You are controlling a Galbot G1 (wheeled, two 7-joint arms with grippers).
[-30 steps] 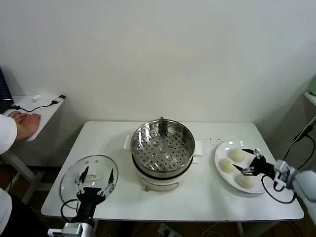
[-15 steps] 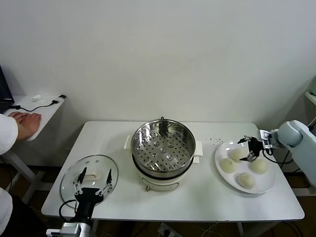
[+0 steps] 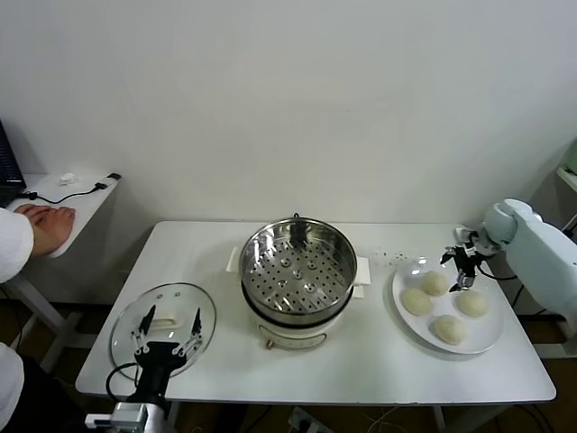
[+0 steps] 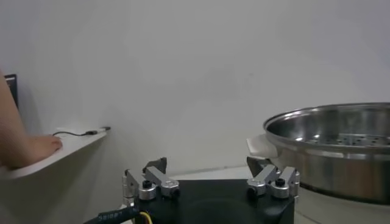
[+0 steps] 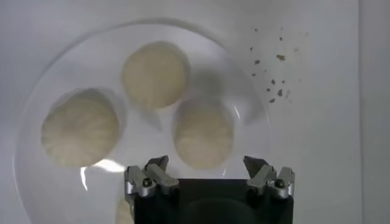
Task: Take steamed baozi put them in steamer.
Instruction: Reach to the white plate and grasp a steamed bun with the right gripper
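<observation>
Several steamed baozi lie on a white plate (image 3: 489,334) at the right of the table: cream domed buns (image 3: 435,282), (image 3: 416,301), (image 3: 471,303). My right gripper (image 3: 458,268) hovers open over the plate's far side. In the right wrist view that gripper (image 5: 206,165) stands wide, with one baozi (image 5: 203,134) just ahead between its fingers and untouched; others (image 5: 154,74), (image 5: 79,128) lie beyond on the plate (image 5: 73,61). The shiny steamer (image 3: 295,271) with its perforated tray stands mid-table with nothing in it. My left gripper (image 3: 171,318) waits open at the front left.
A round glass lid (image 3: 171,298) lies flat under my left gripper (image 4: 207,167), with the steamer (image 4: 335,143) beside it. Dark crumbs (image 3: 393,257) dot the table behind the plate. A person's hand (image 3: 47,223) rests on a side table at far left.
My right arm has swung from the plate's front right down and round to its far side, and its open gripper now hangs over the far buns. The left arm has barely shifted.
</observation>
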